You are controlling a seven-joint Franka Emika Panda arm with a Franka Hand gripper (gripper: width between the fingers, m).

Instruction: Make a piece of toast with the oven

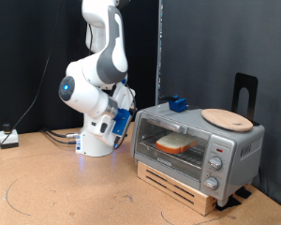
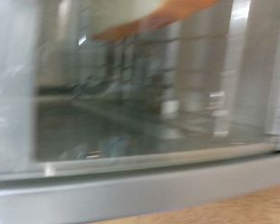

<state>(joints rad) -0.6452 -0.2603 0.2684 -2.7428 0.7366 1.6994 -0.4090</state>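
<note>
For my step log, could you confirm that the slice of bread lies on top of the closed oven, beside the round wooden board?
Not quite: in the exterior view the piece of toast lies inside the oven, behind its closed glass door, not on top. The round wooden board does rest on the oven's top. The gripper is by the door's side at the exterior view's left.

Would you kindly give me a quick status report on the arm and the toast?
Gripper beside the oven's side on the exterior view's left. Toast inside on the rack, door shut. Wooden board on top.
</note>
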